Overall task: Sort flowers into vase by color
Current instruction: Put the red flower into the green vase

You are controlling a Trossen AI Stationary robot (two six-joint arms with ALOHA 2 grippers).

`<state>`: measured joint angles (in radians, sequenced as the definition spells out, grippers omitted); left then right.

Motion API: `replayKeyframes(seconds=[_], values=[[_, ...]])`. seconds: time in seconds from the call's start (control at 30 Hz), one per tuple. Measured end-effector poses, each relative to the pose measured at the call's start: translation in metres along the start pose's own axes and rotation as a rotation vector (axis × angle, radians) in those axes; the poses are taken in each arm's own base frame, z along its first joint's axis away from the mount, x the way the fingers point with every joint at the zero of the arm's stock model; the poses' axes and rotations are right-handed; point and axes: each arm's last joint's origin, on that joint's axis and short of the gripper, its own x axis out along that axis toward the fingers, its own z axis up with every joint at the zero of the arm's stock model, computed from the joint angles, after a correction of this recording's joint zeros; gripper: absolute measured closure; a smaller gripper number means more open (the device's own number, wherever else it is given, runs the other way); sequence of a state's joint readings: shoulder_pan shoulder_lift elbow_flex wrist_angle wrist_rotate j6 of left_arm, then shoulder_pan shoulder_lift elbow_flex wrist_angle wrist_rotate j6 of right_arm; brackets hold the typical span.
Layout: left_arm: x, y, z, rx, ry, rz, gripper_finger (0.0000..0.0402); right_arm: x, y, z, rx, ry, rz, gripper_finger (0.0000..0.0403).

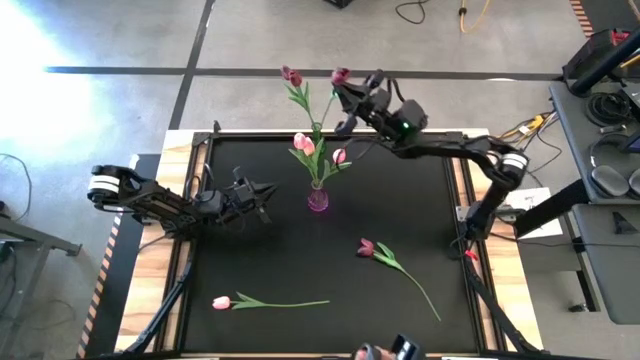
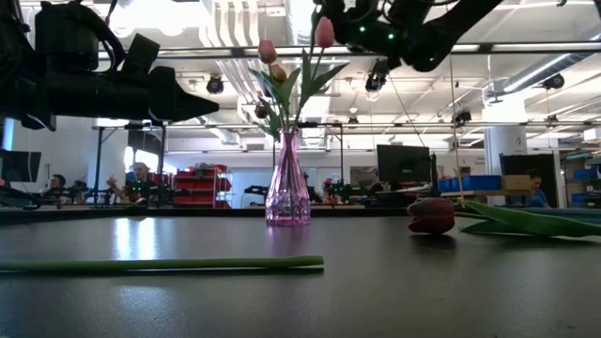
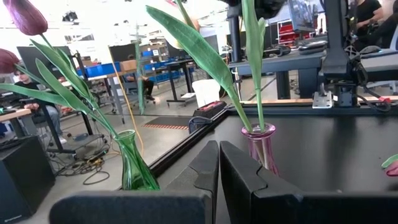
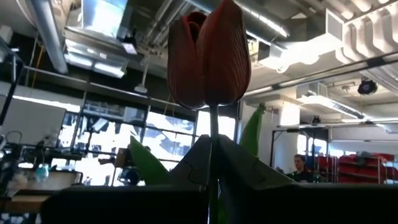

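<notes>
Nearest, a pink tulip (image 1: 222, 302) lies light and limp on the worktop (image 1: 260, 250); grasp mid-stem. Right tool (image 1: 345, 98) pinches a maroon tulip (image 1: 341, 75) beyond the far edge; left tool (image 1: 268, 190) closed, empty.

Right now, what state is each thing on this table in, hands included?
Right hand: shut on held dark red tulip, raised.
Left hand: shut, empty.
Pink glass vase: upright, holding pale pink tulips.
Green glass vase: upright, holding dark red tulips.
Loose dark red tulip: lying flat on the table.
Loose pale pink tulip: lying flat on the table.
</notes>
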<state>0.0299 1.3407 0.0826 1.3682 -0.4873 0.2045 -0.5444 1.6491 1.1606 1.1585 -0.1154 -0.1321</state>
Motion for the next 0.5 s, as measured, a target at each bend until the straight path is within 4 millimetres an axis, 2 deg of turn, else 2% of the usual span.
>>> replayKeyframes(seconds=[0.27, 0.5], values=[[0.000, 0.000, 0.000, 0.001, 0.000, 0.000, 0.0400, 0.010, -0.022, -0.019, 0.032, 0.037, -0.017, 0.0390], [0.000, 0.000, 0.000, 0.000, 0.000, 0.000, 0.0400, 0.008, -0.022, -0.034, 0.048, 0.070, -0.002, 0.0390]])
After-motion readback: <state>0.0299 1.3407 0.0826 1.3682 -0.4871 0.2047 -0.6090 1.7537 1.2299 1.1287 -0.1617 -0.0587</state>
